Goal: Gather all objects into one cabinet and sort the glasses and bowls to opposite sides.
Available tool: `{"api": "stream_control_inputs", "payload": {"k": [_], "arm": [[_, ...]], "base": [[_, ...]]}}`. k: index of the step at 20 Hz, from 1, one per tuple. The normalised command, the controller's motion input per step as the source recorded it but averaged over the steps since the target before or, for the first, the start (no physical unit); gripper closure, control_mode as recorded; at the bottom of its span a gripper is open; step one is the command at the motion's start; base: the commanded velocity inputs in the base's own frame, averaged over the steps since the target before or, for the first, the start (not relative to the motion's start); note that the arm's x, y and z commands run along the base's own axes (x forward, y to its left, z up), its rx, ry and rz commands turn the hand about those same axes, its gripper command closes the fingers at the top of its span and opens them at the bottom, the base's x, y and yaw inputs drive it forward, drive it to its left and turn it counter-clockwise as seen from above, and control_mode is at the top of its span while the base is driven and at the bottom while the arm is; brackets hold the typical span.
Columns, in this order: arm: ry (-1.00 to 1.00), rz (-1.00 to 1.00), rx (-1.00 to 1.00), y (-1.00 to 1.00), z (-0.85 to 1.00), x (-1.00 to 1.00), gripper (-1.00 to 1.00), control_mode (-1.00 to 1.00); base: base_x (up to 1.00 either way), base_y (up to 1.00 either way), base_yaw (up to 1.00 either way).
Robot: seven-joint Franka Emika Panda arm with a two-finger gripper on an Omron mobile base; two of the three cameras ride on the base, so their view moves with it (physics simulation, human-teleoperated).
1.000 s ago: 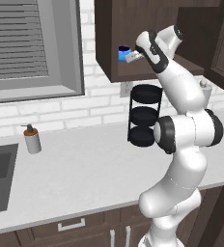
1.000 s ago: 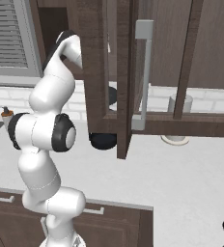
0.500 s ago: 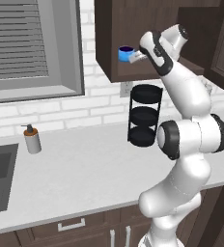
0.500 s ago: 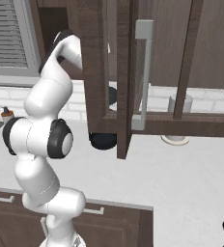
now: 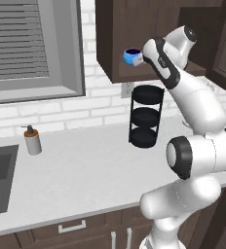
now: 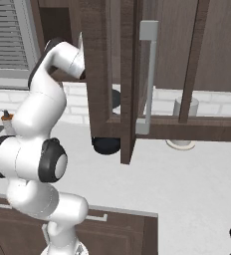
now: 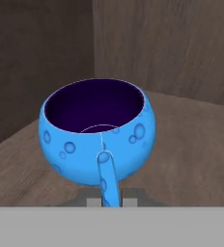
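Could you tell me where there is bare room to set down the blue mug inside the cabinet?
In the hand view, the brown wooden cabinet shelf lies bare all around the bright blue handled mug, up to the back corner. Outside, the grey counter is free between the soap bottle and the black three-tier rack.

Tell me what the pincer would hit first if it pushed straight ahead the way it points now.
The pincer carries a blue mug by its handle. Straight ahead, that mug would likely meet the cabinet's brown inner wall first; how far off it stands is unclear, and nothing else shows in between.
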Motion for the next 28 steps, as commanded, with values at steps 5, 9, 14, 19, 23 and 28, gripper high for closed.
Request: {"api": "stream_control_inputs", "payload": {"k": [5,9,14,19,23,28], "arm": [[0.00,-0.18,0.00,-0.08,0.06,-0.53,1.00,-1.00],[0.00,-0.14,0.00,-0.03,0.15,-0.47,1.00,-1.00],[0.00,-0.11,0.00,0.00,0.17,-0.54,1.00,-1.00],[0.00,-0.06,0.00,-0.01,0.17,-0.66,1.00,-1.00],[0.00,-0.11,0.00,-0.05,0.21,-0.68,1.00,-1.00],[0.00,-0.12,0.02,-0.08,0.20,-0.56,1.00,-1.00]], "base": [[0.00,0.00,0.00],[0.00,0.00,0.00],[0.00,0.00,0.00],[0.00,0.00,0.00],[0.00,0.00,0.00],[0.00,0.00,0.00]]}}
